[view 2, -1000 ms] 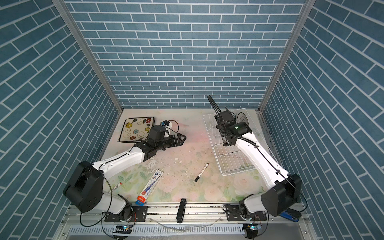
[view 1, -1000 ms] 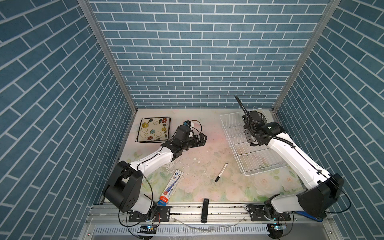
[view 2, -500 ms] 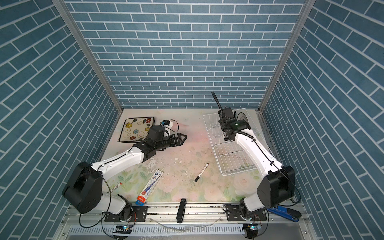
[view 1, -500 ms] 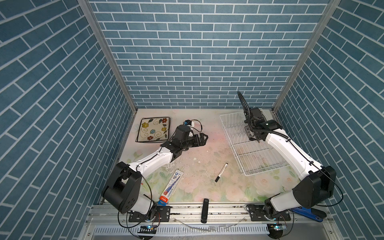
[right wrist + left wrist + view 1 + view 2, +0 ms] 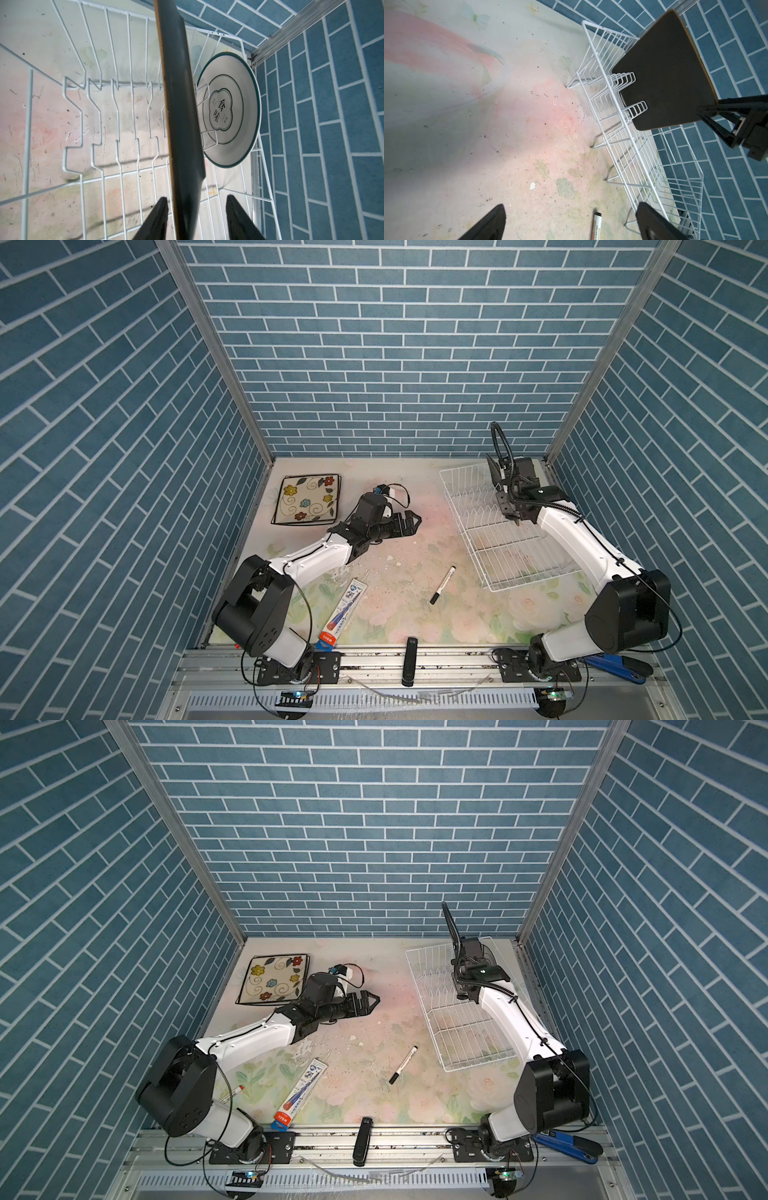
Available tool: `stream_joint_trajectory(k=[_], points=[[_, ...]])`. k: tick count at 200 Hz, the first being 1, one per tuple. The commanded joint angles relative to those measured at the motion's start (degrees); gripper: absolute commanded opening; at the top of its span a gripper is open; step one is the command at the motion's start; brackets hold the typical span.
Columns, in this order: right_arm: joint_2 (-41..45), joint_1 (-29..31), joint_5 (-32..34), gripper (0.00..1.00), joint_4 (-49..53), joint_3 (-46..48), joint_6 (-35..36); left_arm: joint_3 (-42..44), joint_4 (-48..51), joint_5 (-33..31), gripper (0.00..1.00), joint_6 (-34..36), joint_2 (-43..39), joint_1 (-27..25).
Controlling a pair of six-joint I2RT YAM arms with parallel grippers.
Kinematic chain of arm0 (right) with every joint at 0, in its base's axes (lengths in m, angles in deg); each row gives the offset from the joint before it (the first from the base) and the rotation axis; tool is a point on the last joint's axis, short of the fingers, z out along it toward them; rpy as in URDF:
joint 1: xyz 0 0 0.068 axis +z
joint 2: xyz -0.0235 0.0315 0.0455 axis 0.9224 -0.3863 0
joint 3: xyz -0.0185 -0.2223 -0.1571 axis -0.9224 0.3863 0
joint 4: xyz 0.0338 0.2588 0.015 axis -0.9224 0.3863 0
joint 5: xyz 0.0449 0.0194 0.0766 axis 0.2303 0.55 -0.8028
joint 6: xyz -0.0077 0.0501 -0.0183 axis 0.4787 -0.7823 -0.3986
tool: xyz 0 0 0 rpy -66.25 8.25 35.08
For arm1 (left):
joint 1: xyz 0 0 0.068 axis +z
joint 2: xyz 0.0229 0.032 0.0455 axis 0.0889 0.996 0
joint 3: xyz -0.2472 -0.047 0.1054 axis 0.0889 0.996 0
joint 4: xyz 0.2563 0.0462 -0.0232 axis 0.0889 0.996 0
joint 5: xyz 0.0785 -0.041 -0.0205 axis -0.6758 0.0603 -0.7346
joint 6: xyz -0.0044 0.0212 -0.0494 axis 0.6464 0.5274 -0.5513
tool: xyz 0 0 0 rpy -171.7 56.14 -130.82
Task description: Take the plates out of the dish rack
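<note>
The fingers (image 5: pixel 239 218) of the right gripper (image 5: pixel 196 197) stand part-way spread astride the rim of the black square plate with a thin ochre edge (image 5: pixel 180 124). One finger sits just beside the ochre-edged side, perhaps touching it, while a clear gap separates the other from the dark face, so nothing is pinched yet. The left gripper (image 5: pixel 409 520) hovers over the flower-printed table cover (image 5: pixel 395 572) near the middle, its fingers (image 5: pixel 483 224) spread wide and empty. The black plate stands on edge among the upright prongs at the far end of the white wire dish rack (image 5: pixel 515 547), close to the wall corner. The smaller round white plate with dark rings and a centre emblem (image 5: pixel 230 110) leans just behind it; whether the two touch cannot be told. The cream square plate with coloured flowers (image 5: pixel 306 498) lies flat on the table cover at the far left, out of the rack. The main risk is an uneven close: the nearer finger could push the plate sideways into the round one before the other finger arrives. The hold also looks close to a corner, so a smooth, heavy plate may swing or slip once raised. A tilted lift could snag a prong and drag the light rack along.
</note>
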Motion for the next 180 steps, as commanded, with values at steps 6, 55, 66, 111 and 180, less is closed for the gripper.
stream_joint_trajectory(k=[6,55,66,111,180], points=[[-0.7,-1.0,-2.4,0.44,-3.0,1.8,2.3,-2.0,0.1,-0.2,1.0,-0.4,2.0,-1.9],[-2.3,-2.1,-2.9,0.36,-4.9,2.3,3.1,-4.5,0.7,-0.2,1.0,-0.6,4.5,-4.3],[-2.6,-2.2,-3.2,0.34,-4.9,2.2,3.2,-5.0,1.0,-0.3,1.0,-0.6,4.9,-4.5],[-4.3,-2.3,-2.5,0.3,-5.2,1.8,3.2,-6.8,2.0,-1.1,1.0,-0.2,6.7,-5.9],[-5.7,-2.8,-2.5,0.24,-6.4,1.7,3.4,-7.4,2.2,-0.9,1.0,-0.2,7.3,-6.5]])
